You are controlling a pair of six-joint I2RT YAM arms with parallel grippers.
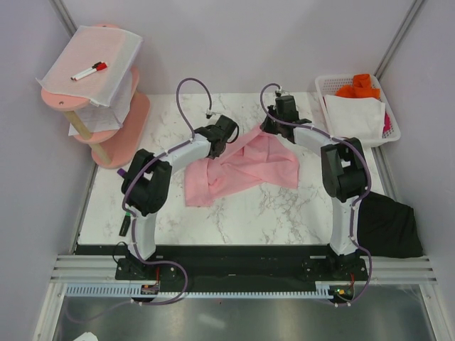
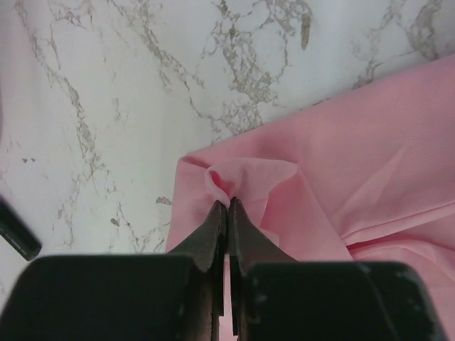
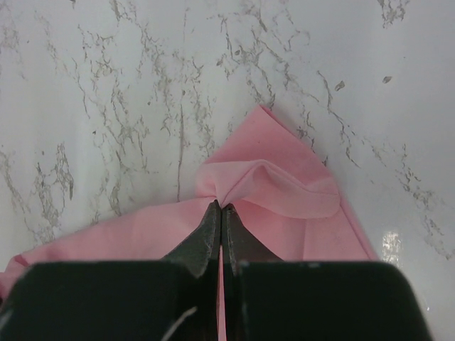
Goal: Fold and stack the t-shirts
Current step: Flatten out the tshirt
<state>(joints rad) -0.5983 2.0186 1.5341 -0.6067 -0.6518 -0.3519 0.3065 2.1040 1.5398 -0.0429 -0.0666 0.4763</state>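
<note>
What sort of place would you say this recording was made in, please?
Probably a robotics lab test cell, not a home: plain white partition walls enclose a white marble-patterned tabletop, with two black-and-white robot arms bolted along its near edge on a metal rail.

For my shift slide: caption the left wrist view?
Left end effector shut on a bunched edge of the pink t-shirt over the marble table.
</note>
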